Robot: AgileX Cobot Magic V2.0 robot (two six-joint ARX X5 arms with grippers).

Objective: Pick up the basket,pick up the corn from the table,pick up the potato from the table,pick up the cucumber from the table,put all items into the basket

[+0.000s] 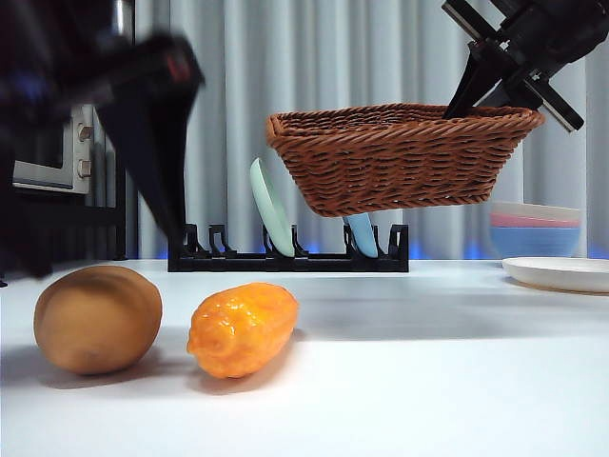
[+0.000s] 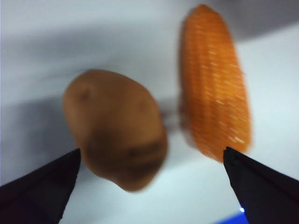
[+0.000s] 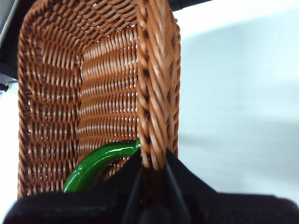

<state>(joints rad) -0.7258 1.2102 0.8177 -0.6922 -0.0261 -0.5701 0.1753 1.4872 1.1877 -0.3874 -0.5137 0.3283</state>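
Note:
The brown wicker basket (image 1: 400,157) hangs in the air, tilted, held by its right rim. My right gripper (image 3: 152,163) is shut on the basket (image 3: 93,93) rim, and a green curved cucumber (image 3: 96,165) lies inside it. On the white table (image 1: 428,381) rest the tan potato (image 1: 97,318) and the orange-yellow corn (image 1: 243,328), side by side at the front left. My left gripper (image 2: 152,163) hovers open above the potato (image 2: 117,128), its jaws spread wide. It shows as the blurred dark shape (image 1: 143,124) at upper left.
A black dish rack (image 1: 290,252) with pale green and blue plates stands at the back. Stacked bowls (image 1: 538,228) and a white plate (image 1: 561,273) sit at the right. A grey appliance (image 1: 57,143) is at the far left.

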